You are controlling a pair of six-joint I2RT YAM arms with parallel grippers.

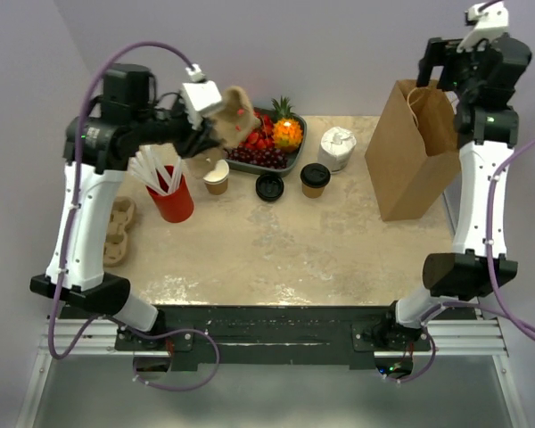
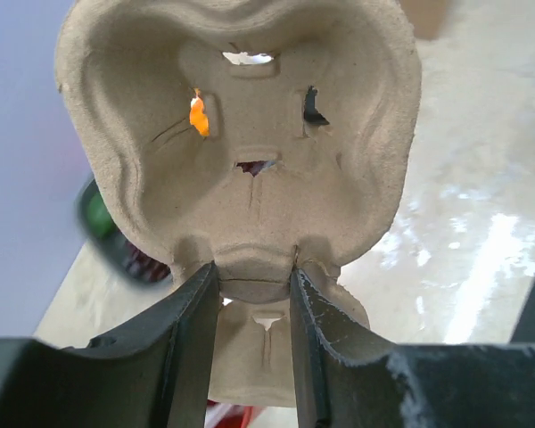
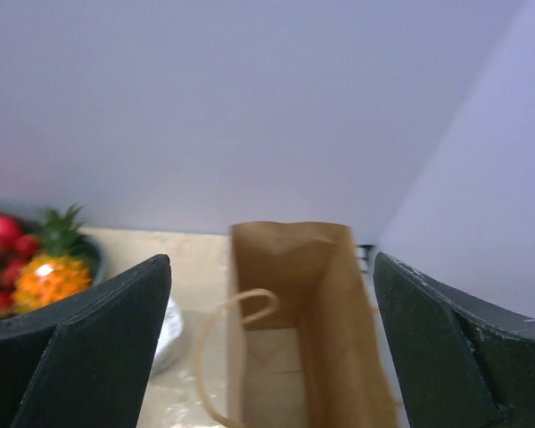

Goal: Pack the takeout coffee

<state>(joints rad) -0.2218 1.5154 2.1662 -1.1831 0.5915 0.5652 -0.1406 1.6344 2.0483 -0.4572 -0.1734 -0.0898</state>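
Beige tabletop (image 1: 276, 241); takeout coffee (image 1: 315, 178) near paper bag (image 1: 415, 156)

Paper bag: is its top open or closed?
Open. The right wrist view looks straight into the paper bag, its walls spread apart; from above it stands upright on the table.

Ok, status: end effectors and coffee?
Left end effector shut on cup carrier, raised. Right end effector open above paper bag. Takeout coffee on table, untouched. Loose lid beside it.
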